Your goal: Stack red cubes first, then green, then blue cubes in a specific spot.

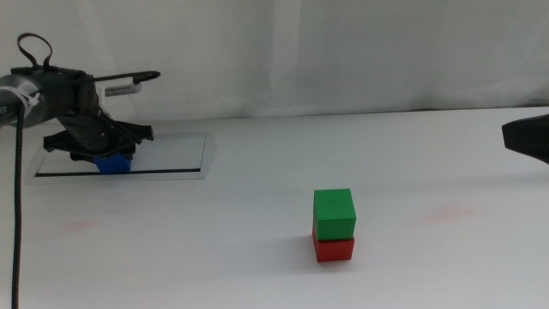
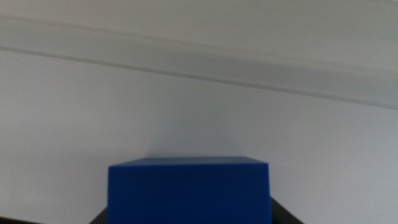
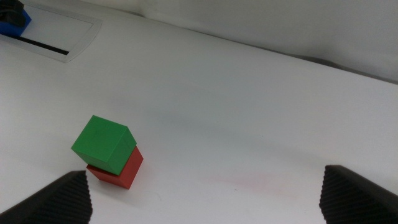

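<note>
The blue cube [image 1: 114,162] rests on the grey-framed plate [image 1: 176,154] at the far left. My left gripper [image 1: 105,144] is lowered over it, and the left wrist view shows the blue cube [image 2: 189,190] filling the space between the jaws, which press against its sides. Near the table's middle front, the green cube [image 1: 334,212] sits on the red cube [image 1: 334,249], slightly askew. In the right wrist view the green cube [image 3: 103,144] covers most of the red cube [image 3: 123,170]. My right gripper [image 3: 208,199] hovers open, well back from the stack, seen at the right edge [image 1: 525,137].
White tabletop surrounds the stack, with faint pink smudges [image 1: 446,213] to its right and at the front left [image 1: 81,226]. A white backdrop runs behind the table. A black cable [image 1: 17,215] hangs from the left arm.
</note>
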You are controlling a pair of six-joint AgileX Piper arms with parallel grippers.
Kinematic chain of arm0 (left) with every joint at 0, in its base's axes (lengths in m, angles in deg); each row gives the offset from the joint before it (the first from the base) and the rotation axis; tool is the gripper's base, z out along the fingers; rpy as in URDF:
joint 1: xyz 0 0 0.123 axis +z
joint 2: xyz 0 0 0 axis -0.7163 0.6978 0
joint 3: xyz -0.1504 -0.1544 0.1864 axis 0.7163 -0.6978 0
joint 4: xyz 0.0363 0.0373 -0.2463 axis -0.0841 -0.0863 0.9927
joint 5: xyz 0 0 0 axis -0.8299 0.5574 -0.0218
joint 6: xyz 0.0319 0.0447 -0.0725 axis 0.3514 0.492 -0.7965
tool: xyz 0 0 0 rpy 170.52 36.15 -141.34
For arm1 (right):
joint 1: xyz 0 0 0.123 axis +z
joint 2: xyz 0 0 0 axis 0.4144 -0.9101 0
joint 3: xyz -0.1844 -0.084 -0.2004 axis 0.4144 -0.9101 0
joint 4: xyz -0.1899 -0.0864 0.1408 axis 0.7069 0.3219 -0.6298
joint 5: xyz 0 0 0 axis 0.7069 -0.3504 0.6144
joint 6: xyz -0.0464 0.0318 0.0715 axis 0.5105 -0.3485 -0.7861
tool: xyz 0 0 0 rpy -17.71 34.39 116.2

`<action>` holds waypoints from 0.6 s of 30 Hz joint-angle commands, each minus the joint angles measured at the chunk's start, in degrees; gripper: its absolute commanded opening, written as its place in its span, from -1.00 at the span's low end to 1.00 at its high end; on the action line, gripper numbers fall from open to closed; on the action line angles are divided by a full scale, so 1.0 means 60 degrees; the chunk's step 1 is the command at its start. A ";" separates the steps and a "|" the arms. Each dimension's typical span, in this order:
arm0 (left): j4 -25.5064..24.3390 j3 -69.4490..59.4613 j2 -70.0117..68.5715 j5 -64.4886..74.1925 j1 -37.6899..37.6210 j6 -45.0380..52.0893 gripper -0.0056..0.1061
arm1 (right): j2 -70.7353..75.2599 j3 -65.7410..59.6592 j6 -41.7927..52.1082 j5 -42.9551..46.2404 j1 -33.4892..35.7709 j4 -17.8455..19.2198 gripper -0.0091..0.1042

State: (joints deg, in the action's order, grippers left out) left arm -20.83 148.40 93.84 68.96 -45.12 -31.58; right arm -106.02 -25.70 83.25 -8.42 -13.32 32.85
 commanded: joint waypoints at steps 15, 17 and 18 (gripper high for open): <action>0.0050 0.0031 -0.2523 0.2015 -0.0604 -0.0174 -0.94 | 0.0016 -0.0041 0.0081 -0.0158 -0.0016 -0.0034 0.98; 0.0050 0.0031 -0.3222 0.2454 -0.1015 -0.0174 -0.94 | 0.0016 -0.0041 0.0081 -0.0158 -0.0016 -0.0034 0.98; 0.0050 0.0031 -0.3582 0.2652 -0.1265 -0.0244 -0.94 | 0.0016 -0.0041 0.0081 -0.0158 -0.0016 -0.0034 0.98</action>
State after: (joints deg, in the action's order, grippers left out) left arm -20.83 148.40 75.80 82.55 -50.73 -32.13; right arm -106.02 -25.70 83.35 -9.15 -13.32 32.74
